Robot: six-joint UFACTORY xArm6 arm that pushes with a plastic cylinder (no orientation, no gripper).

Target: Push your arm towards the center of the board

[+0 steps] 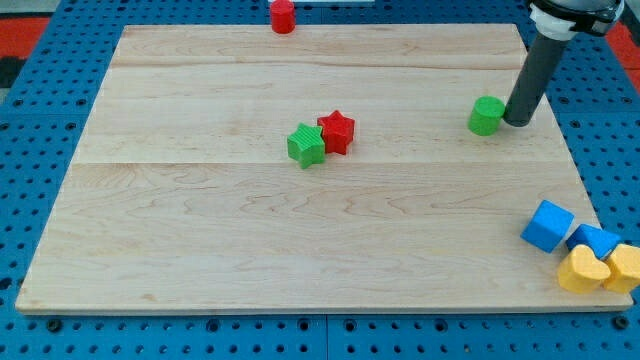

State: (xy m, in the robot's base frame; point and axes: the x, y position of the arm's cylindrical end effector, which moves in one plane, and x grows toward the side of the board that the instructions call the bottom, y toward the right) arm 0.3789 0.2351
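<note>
My dark rod comes down from the view's top right, and my tip [518, 121] rests on the wooden board [200, 220], right beside a small green cylinder-like block [486, 116], on its right side and touching or nearly touching it. Near the board's middle a green star-like block [306, 145] and a red star block [337, 131] sit pressed together. My tip is well to the right of that pair.
A red cylinder-like block [283, 16] stands at the board's top edge. At the bottom right corner a blue cube [547, 225], another blue block [596, 241] and two yellow blocks [582, 270] [625, 267] cluster at the board's edge. Blue pegboard [40, 120] surrounds the board.
</note>
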